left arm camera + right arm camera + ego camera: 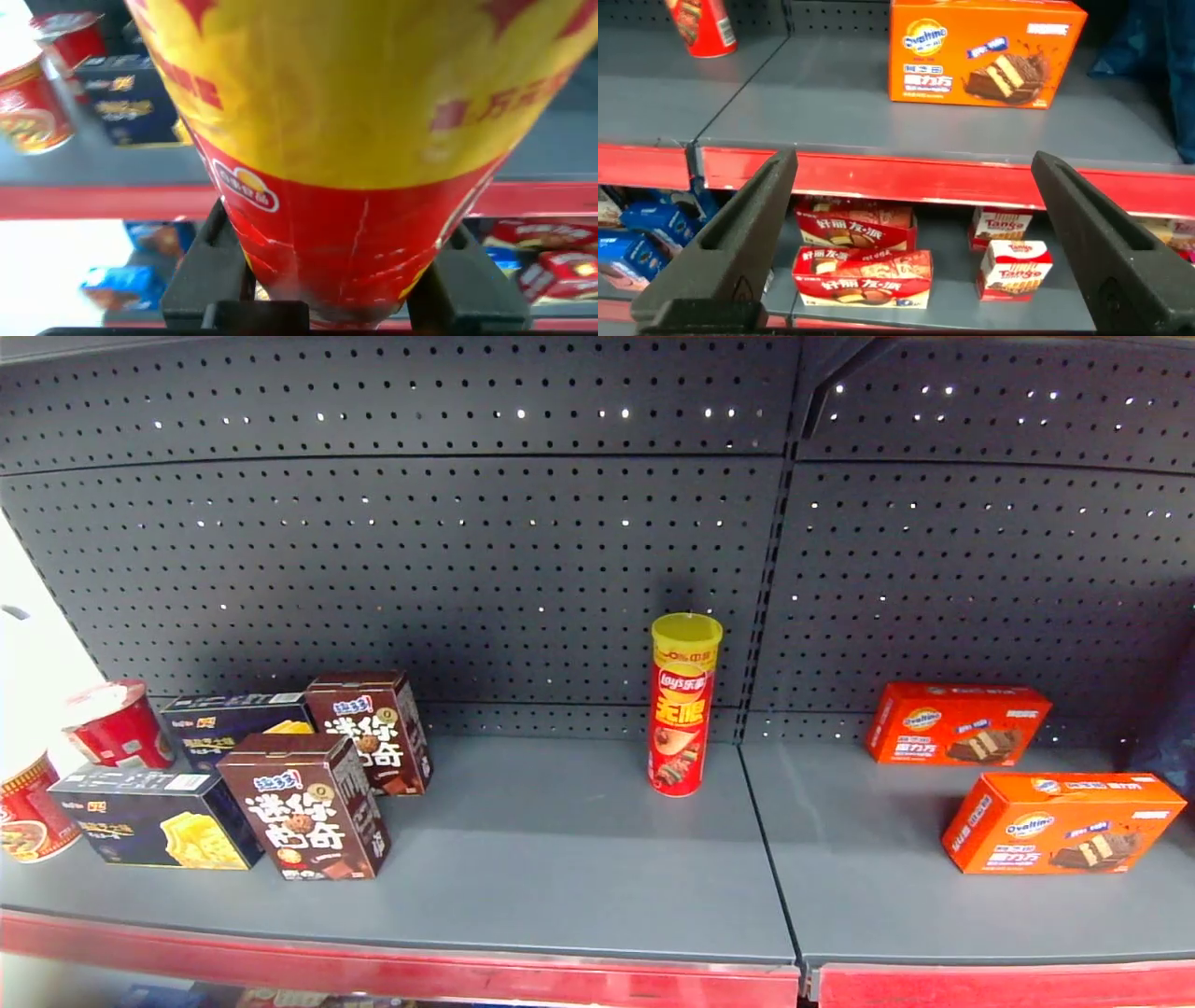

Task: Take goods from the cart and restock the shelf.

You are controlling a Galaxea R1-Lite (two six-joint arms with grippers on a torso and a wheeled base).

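Between the left gripper's (334, 273) fingers a chip can (374, 103) is clamped, long axis upright across them. Beyond it the shelf (560, 868) is faced, its bare stretch seen at the head view's lower centre. The right gripper (915, 168) is spread wide, empty.

Dark perforated back panel (420, 569) behind grey shelf (560, 859); light through holes.
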